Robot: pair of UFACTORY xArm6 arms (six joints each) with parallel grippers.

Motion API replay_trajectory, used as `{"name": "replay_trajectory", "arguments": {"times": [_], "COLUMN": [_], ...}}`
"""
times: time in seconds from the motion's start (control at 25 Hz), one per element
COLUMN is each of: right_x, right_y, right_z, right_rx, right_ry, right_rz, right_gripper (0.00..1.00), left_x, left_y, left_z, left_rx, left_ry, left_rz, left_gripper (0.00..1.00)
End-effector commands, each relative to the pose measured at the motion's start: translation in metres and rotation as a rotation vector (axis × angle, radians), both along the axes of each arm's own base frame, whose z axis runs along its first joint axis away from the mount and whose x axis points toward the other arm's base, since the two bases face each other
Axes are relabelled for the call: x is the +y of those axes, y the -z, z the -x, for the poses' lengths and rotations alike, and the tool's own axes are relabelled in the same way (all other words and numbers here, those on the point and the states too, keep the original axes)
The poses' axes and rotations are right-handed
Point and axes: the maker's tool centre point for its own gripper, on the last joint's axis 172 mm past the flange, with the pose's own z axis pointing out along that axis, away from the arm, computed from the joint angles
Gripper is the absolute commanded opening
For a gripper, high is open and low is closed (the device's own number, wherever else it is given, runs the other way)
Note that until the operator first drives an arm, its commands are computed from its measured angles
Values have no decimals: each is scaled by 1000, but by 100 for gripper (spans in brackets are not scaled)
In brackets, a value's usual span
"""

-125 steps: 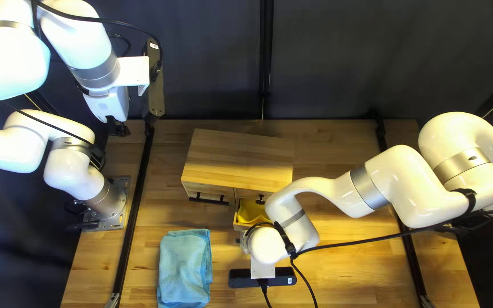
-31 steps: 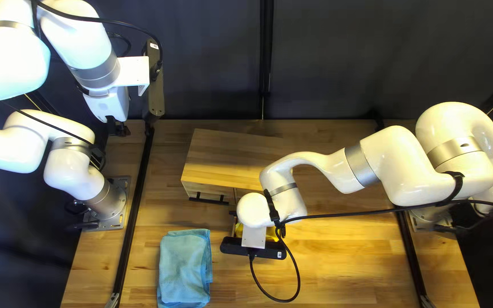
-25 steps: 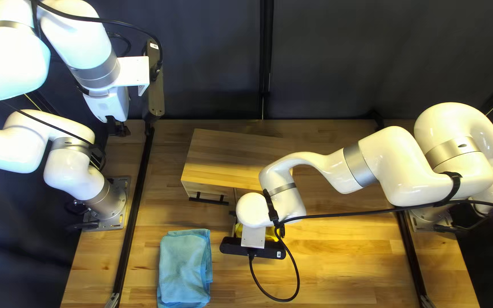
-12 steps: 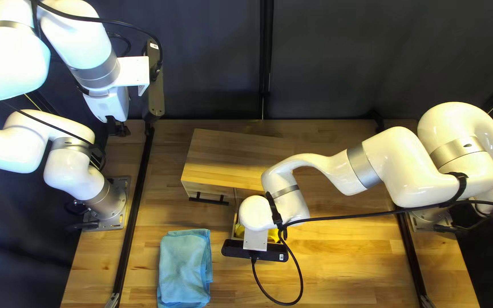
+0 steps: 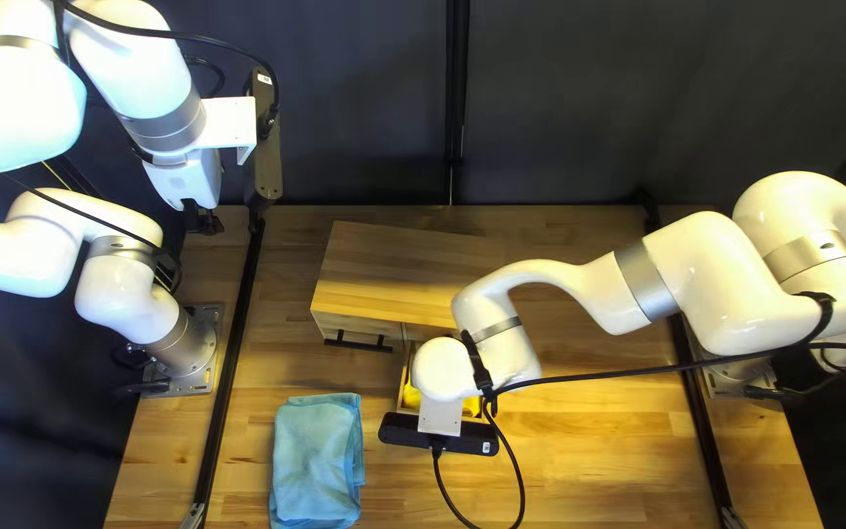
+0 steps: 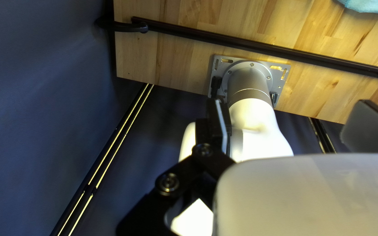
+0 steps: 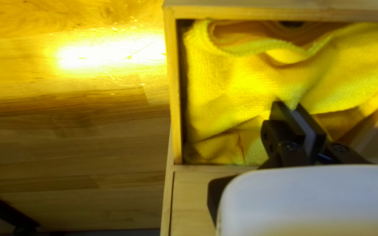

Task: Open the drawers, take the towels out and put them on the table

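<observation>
Blue towel [image 5: 316, 459] beside drawer [image 7: 171, 98]; right arm [image 5: 614, 294] apparently covers yellow towel [image 7: 235, 85].

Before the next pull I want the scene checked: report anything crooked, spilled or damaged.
The drawer cabinet sits slightly turned against the edges of the table. The yellow towel lies bunched in the open drawer, pinched by the right tool. Nothing looks spilled or broken.
</observation>
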Motion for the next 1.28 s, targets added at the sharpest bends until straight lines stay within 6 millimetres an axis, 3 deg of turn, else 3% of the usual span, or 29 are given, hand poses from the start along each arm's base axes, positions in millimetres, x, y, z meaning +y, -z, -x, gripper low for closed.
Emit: {"name": "replay_trajectory", "arguments": {"times": [0.04,0.36,0.8,0.96,1.28], "right_x": [2,13,33,36,42], "right_y": [-14,-56,-135,-152,-208], "right_z": [5,13,21,24,48], "right_rx": [-11,-44,-81,-76,-60], "right_ry": [22,69,99,102,131], "right_rz": [1,13,29,32,37], "right_gripper": [0,0,0,0,0], "left_x": [0,0,0,0,0], "left_y": [0,0,0,0,0], "left_z": [0,0,0,0,0], "left_rx": [0,0,0,0,0], "left_ry": [0,0,0,0,0], "left_rz": [0,0,0,0,0], "left_gripper": [100,100,100,100,100]}}
